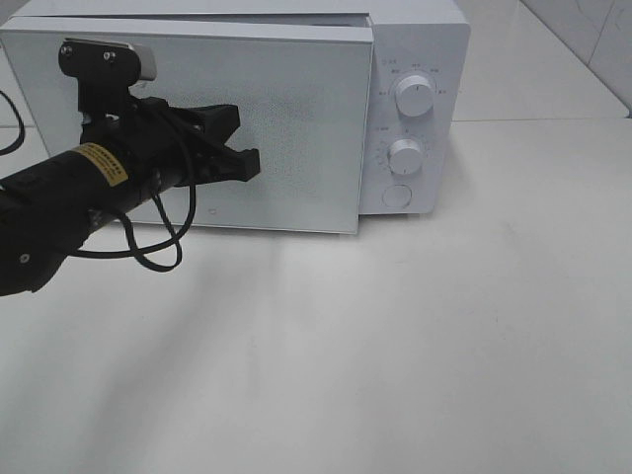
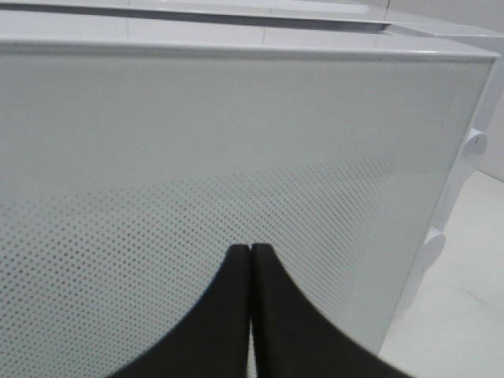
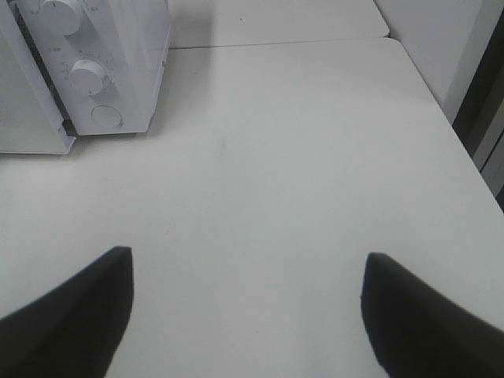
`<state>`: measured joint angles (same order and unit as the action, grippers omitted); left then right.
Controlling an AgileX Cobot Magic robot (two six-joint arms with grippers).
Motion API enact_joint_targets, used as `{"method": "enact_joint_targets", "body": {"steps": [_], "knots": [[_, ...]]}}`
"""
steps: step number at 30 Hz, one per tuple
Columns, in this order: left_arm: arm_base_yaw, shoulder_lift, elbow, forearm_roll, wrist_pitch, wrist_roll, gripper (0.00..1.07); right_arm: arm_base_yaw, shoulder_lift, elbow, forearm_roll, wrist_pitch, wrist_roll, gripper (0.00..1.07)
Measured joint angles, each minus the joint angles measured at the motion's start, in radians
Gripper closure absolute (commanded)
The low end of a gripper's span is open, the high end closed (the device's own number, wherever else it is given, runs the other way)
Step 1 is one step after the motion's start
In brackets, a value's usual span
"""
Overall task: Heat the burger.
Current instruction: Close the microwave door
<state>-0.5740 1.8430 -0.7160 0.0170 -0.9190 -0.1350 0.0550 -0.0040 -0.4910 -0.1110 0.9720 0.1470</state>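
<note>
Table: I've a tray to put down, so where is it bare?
Bare: the table right of the microwave, and the wide stretch in front of it. Crowded: the left side before the door, taken by the left arm, its cable and the shut left end effector.

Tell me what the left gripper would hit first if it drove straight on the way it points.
The microwave door: the left gripper, fingers shut, aims at its dotted window. How close the tips are is unclear.
</note>
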Motion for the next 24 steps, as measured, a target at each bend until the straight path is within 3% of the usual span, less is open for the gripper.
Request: {"method": "enact_joint_targets", "body": {"steps": [11, 24], "knots": [[0.0, 0.073, -0.132, -0.017, 0.038, 0.0, 1.07, 0.0, 0.0, 0.0, 0.0, 0.0, 0.0, 0.31], [-0.022, 0.154, -0.248, 0.046, 0.099, 0.0, 1.07, 0.0, 0.0, 0.0, 0.0, 0.0, 0.0, 0.31]]}}
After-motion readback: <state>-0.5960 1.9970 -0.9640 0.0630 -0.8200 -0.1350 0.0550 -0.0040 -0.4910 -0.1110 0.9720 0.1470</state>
